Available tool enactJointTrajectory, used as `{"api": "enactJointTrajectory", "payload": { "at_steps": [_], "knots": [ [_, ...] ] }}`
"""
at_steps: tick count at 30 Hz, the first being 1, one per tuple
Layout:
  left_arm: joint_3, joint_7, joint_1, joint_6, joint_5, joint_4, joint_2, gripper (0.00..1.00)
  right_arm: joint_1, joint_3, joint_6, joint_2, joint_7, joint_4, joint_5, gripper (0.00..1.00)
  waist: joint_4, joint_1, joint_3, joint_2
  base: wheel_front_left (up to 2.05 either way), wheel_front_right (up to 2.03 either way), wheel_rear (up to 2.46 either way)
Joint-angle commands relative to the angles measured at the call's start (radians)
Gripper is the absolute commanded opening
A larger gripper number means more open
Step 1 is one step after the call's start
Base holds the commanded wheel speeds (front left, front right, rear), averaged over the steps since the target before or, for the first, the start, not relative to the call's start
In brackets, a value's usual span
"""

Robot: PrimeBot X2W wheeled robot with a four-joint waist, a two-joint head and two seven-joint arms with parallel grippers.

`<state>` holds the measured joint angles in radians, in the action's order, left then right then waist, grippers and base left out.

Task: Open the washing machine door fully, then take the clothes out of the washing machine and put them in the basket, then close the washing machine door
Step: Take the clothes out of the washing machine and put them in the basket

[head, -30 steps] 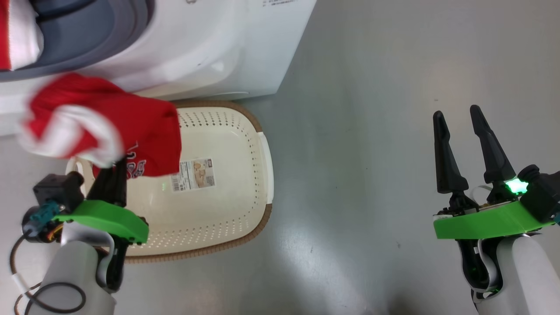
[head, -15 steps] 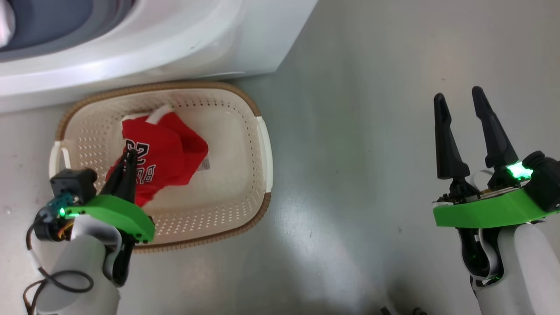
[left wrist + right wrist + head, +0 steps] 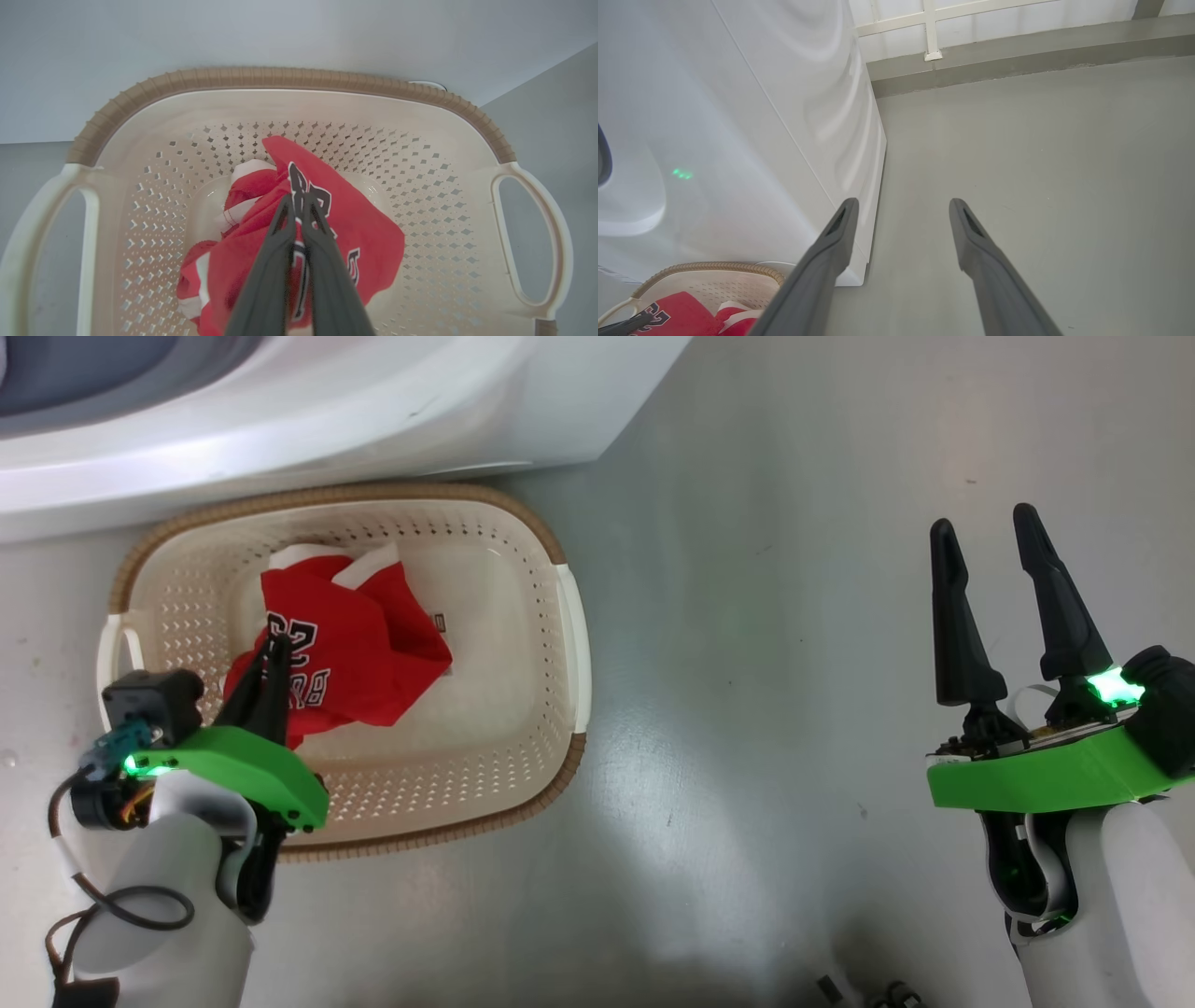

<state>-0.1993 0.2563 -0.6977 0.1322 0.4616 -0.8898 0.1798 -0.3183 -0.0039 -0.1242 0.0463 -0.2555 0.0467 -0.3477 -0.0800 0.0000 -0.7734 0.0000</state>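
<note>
A red garment of the clothes (image 3: 373, 644) with white trim and dark lettering lies crumpled in the cream basket (image 3: 571, 644), which stands on the floor against the washing machine (image 3: 373, 401). My left gripper (image 3: 274, 651) reaches into the basket and is shut on a fold of that garment. In the left wrist view its fingertips (image 3: 286, 210) pinch the red cloth (image 3: 373, 233) above the basket's bottom, inside the brown rim (image 3: 280, 77). My right gripper (image 3: 983, 523) hangs open over bare floor to the right, holding nothing. The washing machine door is out of view.
The machine's grey gasket (image 3: 93, 364) shows at the top left corner. In the right wrist view the open right gripper (image 3: 901, 205) points along the machine's white side (image 3: 738, 116) toward a wall base; grey floor (image 3: 794, 616) spreads to the right of the basket.
One second ago the garment hung from my left gripper above the basket; now it rests inside, still pinched. The head camera has tilted down. The right arm has sunk a little.
</note>
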Motion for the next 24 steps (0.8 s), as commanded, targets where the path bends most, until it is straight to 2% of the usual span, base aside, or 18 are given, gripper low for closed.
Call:
{"api": "enactJointTrajectory", "payload": {
  "at_steps": [1,13,24],
  "knots": [
    [0.024,0.006,0.016,-0.002,0.012,0.008,0.039,1.0,0.011,0.018,-0.007,0.004,-0.006,-0.02,0.01,1.0,0.002,0.0,0.007,0.0,0.0,0.0,0.0],
    [0.076,0.006,0.071,-0.002,0.036,0.042,0.024,1.0,0.023,0.006,-0.007,0.004,-0.006,-0.001,0.013,1.0,0.013,0.0,0.093,0.0,0.0,0.0,0.0],
    [0.166,0.006,0.169,-0.002,-0.01,0.223,0.014,1.0,0.061,-0.002,-0.007,0.004,-0.006,0.025,0.029,1.0,0.035,0.0,0.226,0.0,0.0,0.0,0.0]
  ]
}}
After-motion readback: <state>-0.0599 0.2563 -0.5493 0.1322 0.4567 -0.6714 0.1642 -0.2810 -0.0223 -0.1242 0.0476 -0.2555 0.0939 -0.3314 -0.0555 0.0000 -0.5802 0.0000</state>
